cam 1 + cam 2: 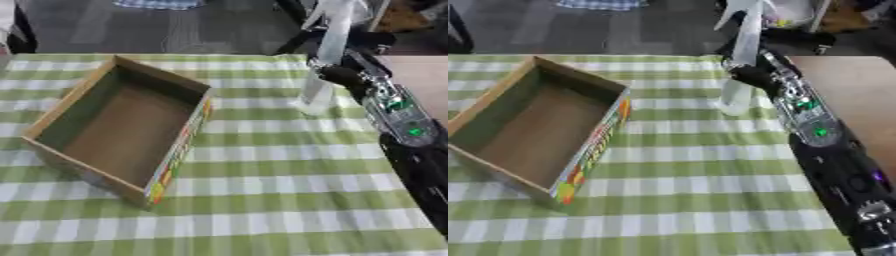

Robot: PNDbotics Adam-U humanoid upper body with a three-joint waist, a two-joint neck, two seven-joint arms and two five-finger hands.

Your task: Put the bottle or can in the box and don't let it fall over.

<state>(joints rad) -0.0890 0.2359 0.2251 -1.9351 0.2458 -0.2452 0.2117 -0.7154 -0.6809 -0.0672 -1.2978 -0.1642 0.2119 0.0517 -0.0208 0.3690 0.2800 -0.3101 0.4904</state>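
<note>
Grasp step: your right hand [339, 75] wraps the clear bottle [325, 60], upright on the checked cloth well right of the empty box [162, 82]; next, lift and carry it leftward level.

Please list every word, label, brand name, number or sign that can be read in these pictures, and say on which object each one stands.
No text can be read.
Box: colourful print along its right outer wall, too blurred to read.
Bottle: clear, upright, held by the right hand; no legible label.
Right arm: green and purple lights only, no readable marking.
Tablecloth: green and white checks, no writing.
</note>
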